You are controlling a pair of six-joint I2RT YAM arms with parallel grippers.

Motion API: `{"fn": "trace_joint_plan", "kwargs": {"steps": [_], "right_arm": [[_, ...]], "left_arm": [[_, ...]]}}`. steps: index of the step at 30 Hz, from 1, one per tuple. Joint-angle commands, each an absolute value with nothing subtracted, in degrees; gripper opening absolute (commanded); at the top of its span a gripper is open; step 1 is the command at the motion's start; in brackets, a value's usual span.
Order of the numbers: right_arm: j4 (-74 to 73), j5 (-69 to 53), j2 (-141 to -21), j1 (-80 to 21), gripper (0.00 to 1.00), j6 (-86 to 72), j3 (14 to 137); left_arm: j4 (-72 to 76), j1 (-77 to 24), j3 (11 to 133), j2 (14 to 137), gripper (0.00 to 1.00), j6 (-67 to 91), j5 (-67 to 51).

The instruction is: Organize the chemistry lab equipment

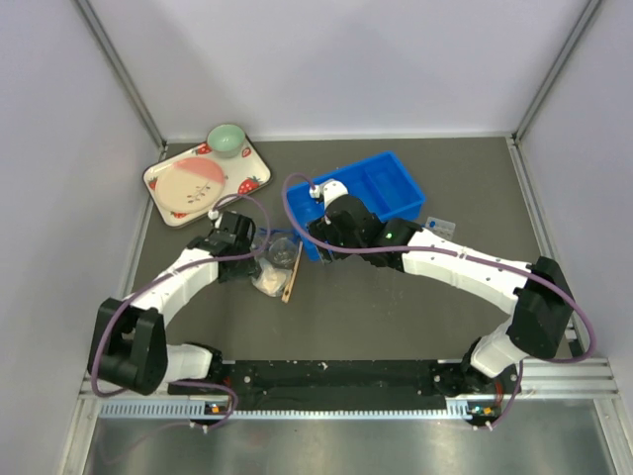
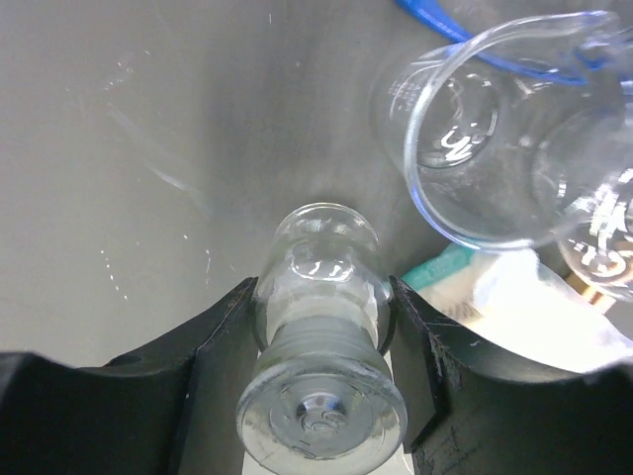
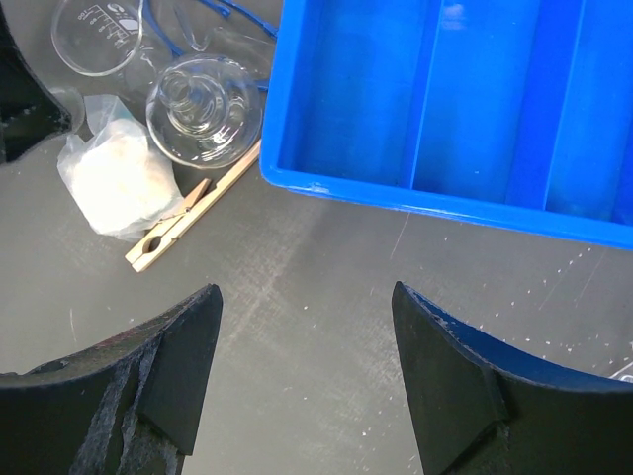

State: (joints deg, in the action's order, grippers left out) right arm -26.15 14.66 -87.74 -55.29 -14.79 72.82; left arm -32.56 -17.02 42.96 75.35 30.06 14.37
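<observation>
A small glass flask [image 2: 321,327] sits clamped in the left gripper [image 2: 321,297]; the right gripper [image 3: 305,307] gapes wide, holding nothing.
A clear beaker [image 2: 495,129] lies ahead-right of the left fingers. The blue compartment bin [image 3: 415,109] is ahead of the right fingers, with a second flask [image 3: 203,109], whitish wad [image 3: 114,183] and wooden stick [image 3: 188,223] ahead-left on the dark grey table [image 3: 316,396]. Pale walls [image 1: 346,59] stand around it.
</observation>
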Motion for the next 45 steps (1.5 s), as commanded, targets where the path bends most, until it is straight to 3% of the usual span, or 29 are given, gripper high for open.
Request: {"fn": "trace_joint_plan", "kwargs": {"steps": [1, 6, 14, 32, 45], "right_arm": [[-24.52, 14.59, -85.52, -55.63, 0.7, -15.12, 73.48], [-25.22, 15.99, -83.77, -55.63, 0.7, -14.94, 73.3], [-27.77, 20.38, -77.27, -55.46, 0.7, -15.03, 71.37], [-31.2, 20.04, -62.67, -53.79, 0.7, -18.37, 60.39], [-31.29, 15.73, -59.86, -53.61, 0.7, -19.51, 57.83]], "left_arm": [[-35.94, -17.14, 48.6, 68.92, 0.1, 29.45, 13.19], [-39.46, -17.49, 55.35, 65.04, 0.0, 27.78, 10.12], [-42.63, -18.54, 67.05, 69.25, 0.0, 25.32, 4.58], [-40.87, -24.87, 96.49, 94.48, 0.0, 0.64, -3.86], [-34.54, -25.14, 95.89, 103.62, 0.0, -18.8, -12.39]]}}
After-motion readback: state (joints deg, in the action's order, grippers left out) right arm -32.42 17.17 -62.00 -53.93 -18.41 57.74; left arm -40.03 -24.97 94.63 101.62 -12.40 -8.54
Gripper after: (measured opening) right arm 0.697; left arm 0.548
